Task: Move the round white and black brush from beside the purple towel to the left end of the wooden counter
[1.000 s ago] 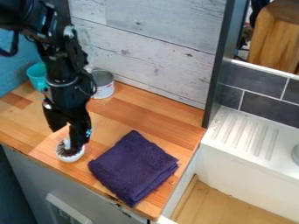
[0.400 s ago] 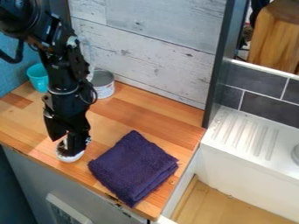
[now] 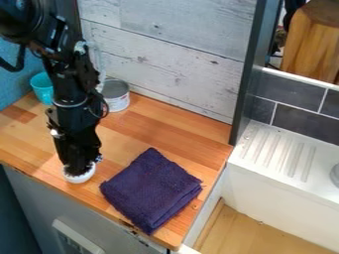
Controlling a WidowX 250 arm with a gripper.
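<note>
My gripper point(image 3: 79, 163) hangs over the left part of the wooden counter, pointing down, with its fingers drawn together around the top of a small round white brush point(image 3: 80, 177). The brush's white rim rests on the counter near the front edge, while its upper part is hidden by the fingers. Just right of it, a folded dark purple cloth point(image 3: 152, 191) lies flat, apart from the gripper.
Behind the arm stand a turquoise cup point(image 3: 41, 89) and an open grey-and-white can point(image 3: 116, 95) near the wall. A dark upright post point(image 3: 249, 79) and a white ridged drainboard point(image 3: 278, 154) are to the right of the wooden counter point(image 3: 152, 124).
The gripper has come down slightly over the brush, and its fingers, apart before, have closed together around its top. Brush and cloth lie about where they were.
</note>
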